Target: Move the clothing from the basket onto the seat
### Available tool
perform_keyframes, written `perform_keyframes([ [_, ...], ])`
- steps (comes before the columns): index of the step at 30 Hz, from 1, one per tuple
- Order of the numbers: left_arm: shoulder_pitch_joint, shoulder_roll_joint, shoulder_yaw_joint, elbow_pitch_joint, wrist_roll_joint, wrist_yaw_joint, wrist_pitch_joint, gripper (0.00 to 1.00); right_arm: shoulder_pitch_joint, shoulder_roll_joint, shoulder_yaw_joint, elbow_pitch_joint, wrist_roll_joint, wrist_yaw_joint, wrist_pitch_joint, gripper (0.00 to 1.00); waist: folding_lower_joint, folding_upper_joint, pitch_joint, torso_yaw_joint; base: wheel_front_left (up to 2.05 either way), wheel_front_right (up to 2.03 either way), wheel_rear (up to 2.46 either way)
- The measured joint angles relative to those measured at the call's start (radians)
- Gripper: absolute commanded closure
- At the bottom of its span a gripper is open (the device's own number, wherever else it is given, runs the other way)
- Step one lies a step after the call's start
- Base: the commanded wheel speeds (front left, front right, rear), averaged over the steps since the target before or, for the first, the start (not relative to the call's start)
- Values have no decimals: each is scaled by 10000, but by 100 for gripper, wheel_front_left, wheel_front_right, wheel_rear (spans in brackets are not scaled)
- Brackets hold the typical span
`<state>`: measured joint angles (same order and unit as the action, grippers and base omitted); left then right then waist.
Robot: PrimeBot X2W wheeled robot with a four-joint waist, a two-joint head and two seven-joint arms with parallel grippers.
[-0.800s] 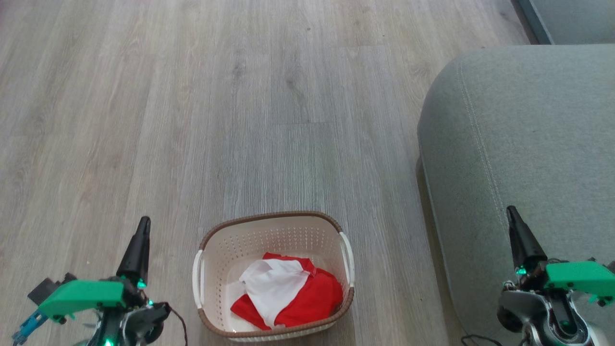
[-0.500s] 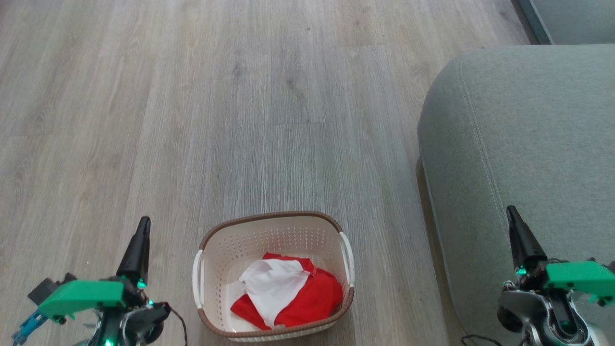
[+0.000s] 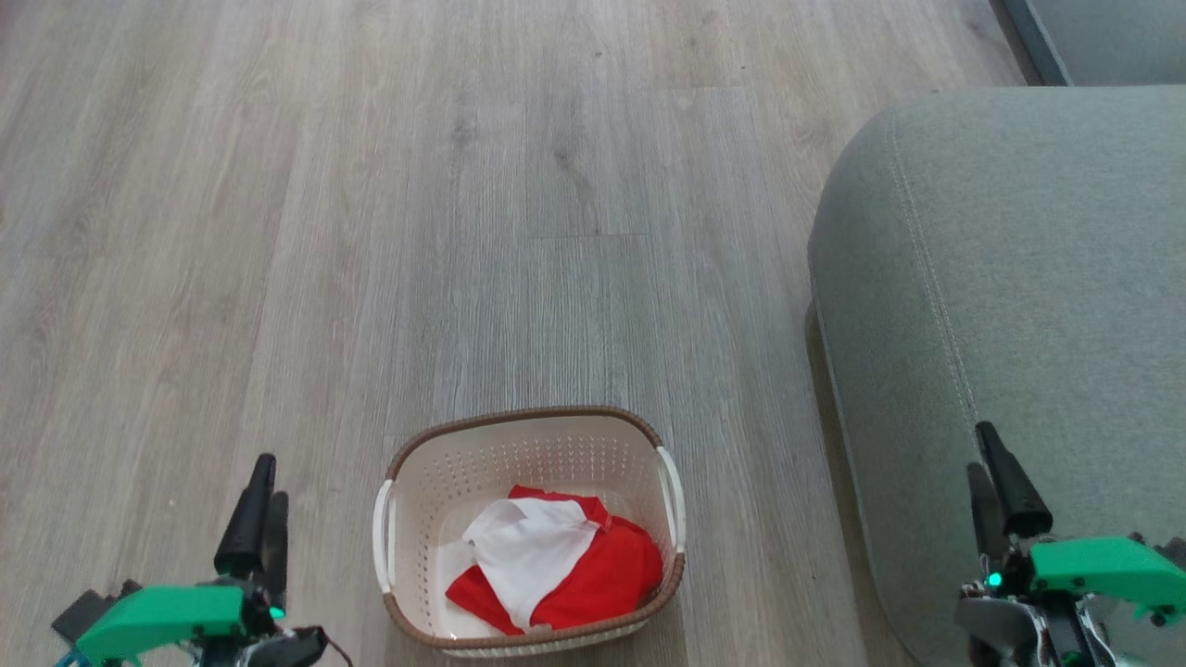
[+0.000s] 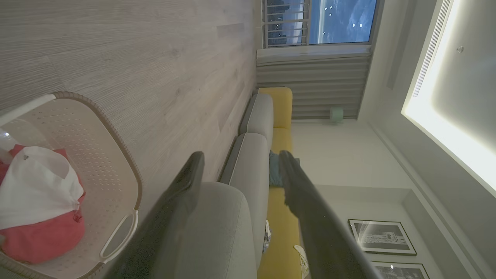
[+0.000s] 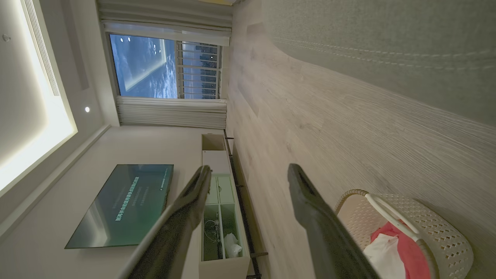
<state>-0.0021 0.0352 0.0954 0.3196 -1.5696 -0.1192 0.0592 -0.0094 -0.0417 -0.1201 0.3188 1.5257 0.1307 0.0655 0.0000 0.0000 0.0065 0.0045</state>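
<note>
The left tool [image 3: 271,477] hung low at the left, above the wooden floor [image 3: 371,232]. Its two dark fingers were spread wide with nothing between them, as its own wrist view showed plainly. Just to its right, on the floor, stood the basket [image 3: 519,414]. The clothing [image 3: 556,565] lay inside, a crumpled heap of red with a white part on top. It was bunched toward the near right corner and spread wider across the view than up it. None of it had reached the seat [image 3: 1019,278], which stood well apart on the basket's right side with a strip of floor between. The right tool [image 3: 979,446] hovered over the seat's near edge, likewise released and empty.

The coming pick seemed to turn on one relation. The heap lay to the right of the left tool and below it, and to the left of the right tool. The left tool looked clearly nearer to the basket, but the right one was nearer to the drop place. Either would have to come down past the rim into the basket.
</note>
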Motion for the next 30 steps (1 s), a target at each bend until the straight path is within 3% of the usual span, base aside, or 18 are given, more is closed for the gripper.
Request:
perform_keyframes([
  [12,-163,-2,391,-489,1049,-4,-347,0,-243,2,-59,-865,-1860,0,-322,0,0,0,4,84,0,0,0],
  [22,-459,-2,842,-1465,2345,8,-608,0,-439,-61,460,-1630,-3931,0,-640,0,0,0,57,198,0,0,0],
  [30,-580,0,550,-2809,3950,953,-876,0,-759,-293,834,-2196,-5434,0,-846,0,0,0,100,285,0,0,0],
])
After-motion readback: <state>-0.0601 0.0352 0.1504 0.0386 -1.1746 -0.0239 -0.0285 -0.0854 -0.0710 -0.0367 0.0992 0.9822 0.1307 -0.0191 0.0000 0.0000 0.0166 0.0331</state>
